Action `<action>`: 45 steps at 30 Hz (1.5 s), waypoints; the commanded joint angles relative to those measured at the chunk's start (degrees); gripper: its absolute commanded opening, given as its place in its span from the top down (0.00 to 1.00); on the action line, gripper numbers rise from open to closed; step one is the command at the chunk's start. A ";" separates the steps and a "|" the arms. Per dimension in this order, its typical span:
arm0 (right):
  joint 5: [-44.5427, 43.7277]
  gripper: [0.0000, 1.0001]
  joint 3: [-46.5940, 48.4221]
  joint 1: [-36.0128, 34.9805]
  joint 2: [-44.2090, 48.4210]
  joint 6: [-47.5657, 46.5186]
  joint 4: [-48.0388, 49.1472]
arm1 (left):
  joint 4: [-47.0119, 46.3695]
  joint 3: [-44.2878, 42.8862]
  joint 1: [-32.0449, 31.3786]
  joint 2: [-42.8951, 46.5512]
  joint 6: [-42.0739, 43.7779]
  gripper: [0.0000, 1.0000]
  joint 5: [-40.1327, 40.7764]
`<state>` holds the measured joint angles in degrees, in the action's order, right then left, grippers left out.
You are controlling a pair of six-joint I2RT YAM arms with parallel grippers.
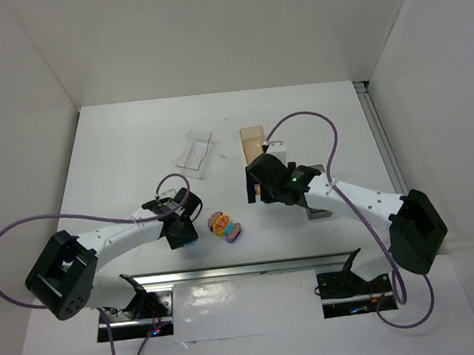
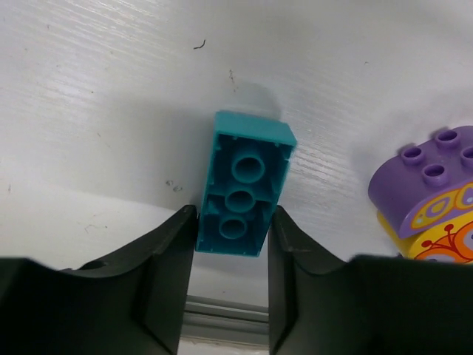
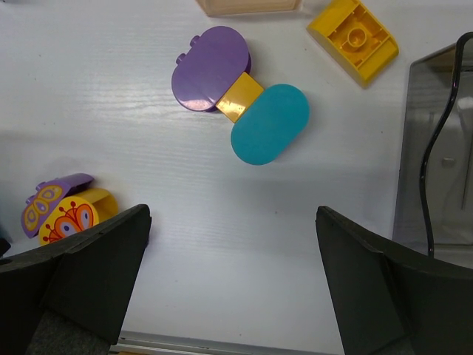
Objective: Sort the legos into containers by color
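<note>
Teal plastic was gripped by the left end effector [image 2: 233, 216]. A teal brick [image 2: 242, 185] lay upside down on the white worktop [image 2: 89, 89] with its hollow underside and three tubes turned up. Both black fingers were pressed against its long sides, so it was pinched across its narrow width, presumably because that span suited the jaws best. It rested on the worktop, not yet raised. Just to its right, a purple and yellow printed piece [image 2: 432, 200] was left untouched.

The right end effector [image 3: 233, 218] was held spread wide and empty above a three-coloured cluster [image 3: 238, 97] of purple, yellow and teal parts. A loose yellow brick [image 3: 353, 38] lay farther off.

The containers were set toward the far side: a clear tray [image 1: 196, 152] at the left, a tan box [image 1: 255, 141] in the middle, and a dark grey box [image 3: 436, 148] at the right, partly hidden under the right arm. Whether any held bricks could not be told.
</note>
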<state>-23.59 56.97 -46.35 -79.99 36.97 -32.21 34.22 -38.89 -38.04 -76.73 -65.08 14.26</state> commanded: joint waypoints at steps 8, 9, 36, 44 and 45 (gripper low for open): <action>-1.37 0.00 0.07 -0.23 1.15 1.79 -0.22 | 2.24 -4.95 -0.19 -1.14 3.02 0.72 4.19; -1.98 0.00 0.07 -0.23 1.15 1.79 -0.23 | 2.95 -6.01 -0.19 -1.14 3.72 0.72 4.20; -2.79 0.00 3.50 15.14 6.34 -2.60 -2.60 | 7.44 -61.39 15.63 -38.58 30.01 0.59 -1.69; 8.47 0.00 -0.19 13.66 4.40 -4.89 3.46 | 7.44 -60.86 15.63 -37.18 31.68 0.01 -1.17; 9.09 0.00 -1.24 13.13 3.70 -4.89 4.16 | 7.44 -60.86 15.63 -35.26 31.68 0.01 -1.17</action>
<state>-18.70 57.34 -31.83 -75.31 33.12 -32.23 41.12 -98.17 -22.57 -115.57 -34.59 13.28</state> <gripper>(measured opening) 0.999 0.987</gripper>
